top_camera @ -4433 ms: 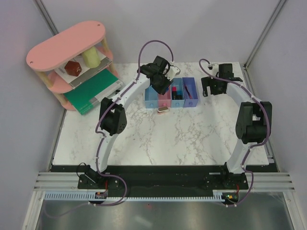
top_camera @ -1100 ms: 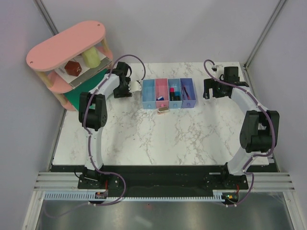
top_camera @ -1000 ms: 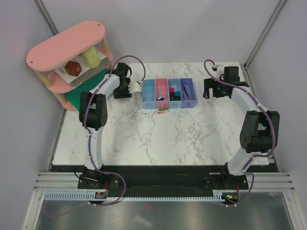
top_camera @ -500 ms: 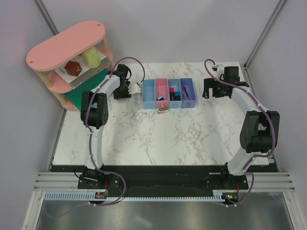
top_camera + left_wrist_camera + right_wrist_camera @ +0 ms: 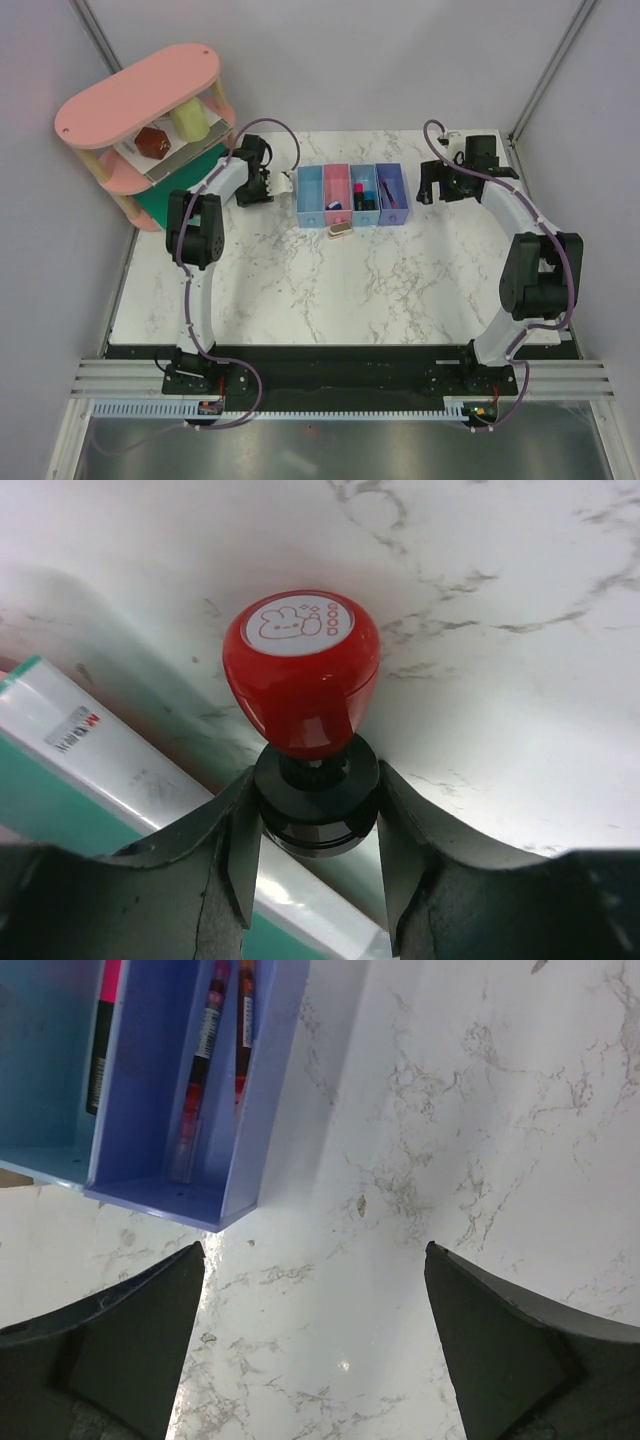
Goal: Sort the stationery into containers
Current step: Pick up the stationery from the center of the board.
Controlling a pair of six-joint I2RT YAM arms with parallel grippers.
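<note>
1. The left end effector point(image 5: 318, 805) grips a red round-topped stamp point(image 5: 300, 675), one dark finger pressed on each side of its black collar. The stamp's white top face carries a small rabbit drawing.
2. A flat green board point(image 5: 40, 790) with a clear-wrapped edge lies close beside the stamp, near one finger. Whether the stamp stands on the white marble desk point(image 5: 380, 270) or hangs above it cannot be told.
3. The row of four small plastic bins point(image 5: 351, 194) sits to the right of that end effector, near it but apart.
4. The right end effector point(image 5: 312, 1255) is spread wide and holds nothing, over bare desk just beside the violet-blue bin point(image 5: 160, 1090).
5. Thin red pens point(image 5: 205, 1040) lie in that bin, and a black marker with a pink cap point(image 5: 100, 1030) lies in the light blue bin next to it.
6. A beige-grey stapler-like block point(image 5: 339, 229) lies on the desk just in front of the pink bin point(image 5: 338, 190).
7. A pink oval tiered shelf point(image 5: 140, 95) stands at the far left corner, over the green board.
</note>
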